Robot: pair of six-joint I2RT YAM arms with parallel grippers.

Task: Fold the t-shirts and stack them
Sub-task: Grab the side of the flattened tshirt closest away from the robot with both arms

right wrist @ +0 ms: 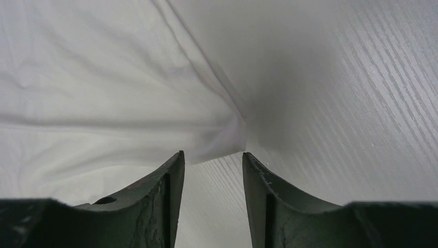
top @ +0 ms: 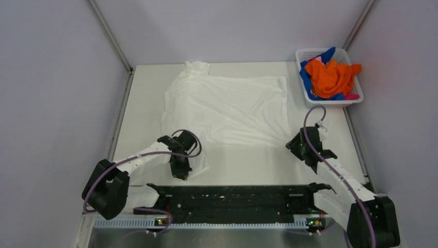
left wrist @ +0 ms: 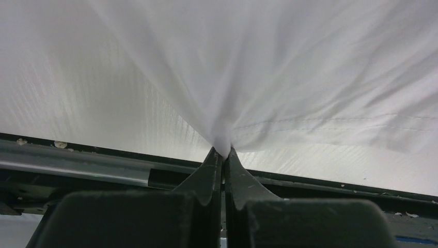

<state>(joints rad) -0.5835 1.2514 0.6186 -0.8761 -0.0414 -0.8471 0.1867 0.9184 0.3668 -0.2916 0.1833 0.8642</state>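
Observation:
A large white t-shirt (top: 227,106) lies spread on the table. My left gripper (top: 182,173) is shut on its near left corner; in the left wrist view the white cloth (left wrist: 227,103) is pinched between the closed fingertips (left wrist: 223,153). My right gripper (top: 298,148) is open at the shirt's near right corner; in the right wrist view the cloth corner (right wrist: 222,139) lies just beyond the tips, with bare table between the fingers (right wrist: 212,157). Orange (top: 330,77), blue (top: 306,82) and pink (top: 352,96) shirts are bunched in the basket.
A white lattice basket (top: 356,99) stands at the far right corner. A black rail (top: 232,199) runs along the near edge between the arm bases. Grey walls close in the table on three sides.

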